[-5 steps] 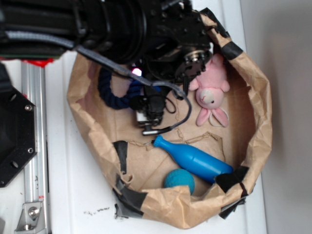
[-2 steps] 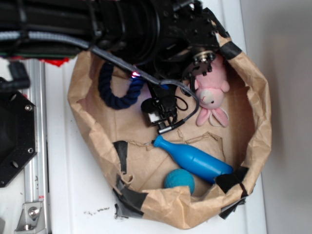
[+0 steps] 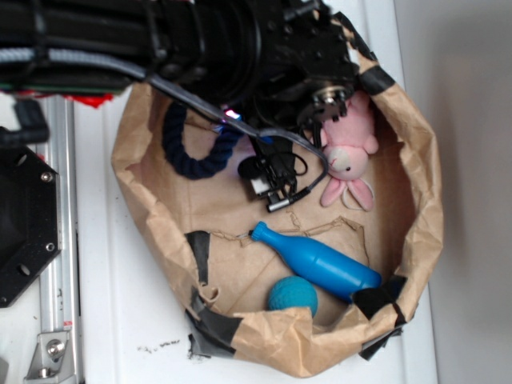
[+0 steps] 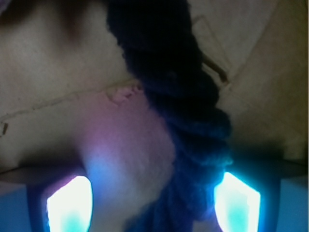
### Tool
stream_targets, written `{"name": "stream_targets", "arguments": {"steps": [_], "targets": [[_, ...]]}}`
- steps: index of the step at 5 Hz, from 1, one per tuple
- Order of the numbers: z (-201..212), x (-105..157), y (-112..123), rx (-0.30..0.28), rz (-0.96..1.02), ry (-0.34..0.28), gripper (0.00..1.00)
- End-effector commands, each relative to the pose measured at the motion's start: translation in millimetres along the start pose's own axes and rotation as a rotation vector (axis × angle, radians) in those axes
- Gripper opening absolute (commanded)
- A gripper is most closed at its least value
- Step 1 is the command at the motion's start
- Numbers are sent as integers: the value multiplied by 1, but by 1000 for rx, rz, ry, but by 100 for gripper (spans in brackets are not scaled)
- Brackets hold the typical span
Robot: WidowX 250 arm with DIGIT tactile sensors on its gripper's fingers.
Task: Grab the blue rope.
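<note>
- Since the earlier frame my arm is sliding a little toward 3 o'clock, and more of the blue rope (image 3: 194,149) is showing in the exterior view.
- In the wrist view I'm seeing the gripper (image 4: 152,203) fingers (image 4: 69,203) standing apart, the rope (image 4: 178,111) running between them, hugging the 3 o'clock one.
- The rope is curling at 10 o'clock in the paper bag (image 3: 420,200).
- The pink bunny (image 3: 349,158) is lying at 2 o'clock, the blue bottle (image 3: 316,262) and teal ball (image 3: 293,295) toward 5 o'clock.

The arm (image 3: 200,48) is black and bulky, with a grey braided cable (image 3: 184,96), looped black wiring and a glowing indicator light (image 3: 232,114).
</note>
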State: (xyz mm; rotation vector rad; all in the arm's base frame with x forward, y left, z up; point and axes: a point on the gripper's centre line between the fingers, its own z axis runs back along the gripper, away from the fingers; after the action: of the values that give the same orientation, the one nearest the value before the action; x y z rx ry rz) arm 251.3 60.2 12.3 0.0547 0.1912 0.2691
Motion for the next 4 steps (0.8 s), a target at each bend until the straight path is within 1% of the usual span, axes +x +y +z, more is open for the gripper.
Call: {"name": "stream_targets", "arguments": {"steps": [1,2,3,4], "targets": [[-5,2,22,97,-55,-108,100],[-8,2,23,105,-41,-115,100],[-14,6,19,68,-28,-143,100],[-12,9,16,82,-32,-172,100]]}}
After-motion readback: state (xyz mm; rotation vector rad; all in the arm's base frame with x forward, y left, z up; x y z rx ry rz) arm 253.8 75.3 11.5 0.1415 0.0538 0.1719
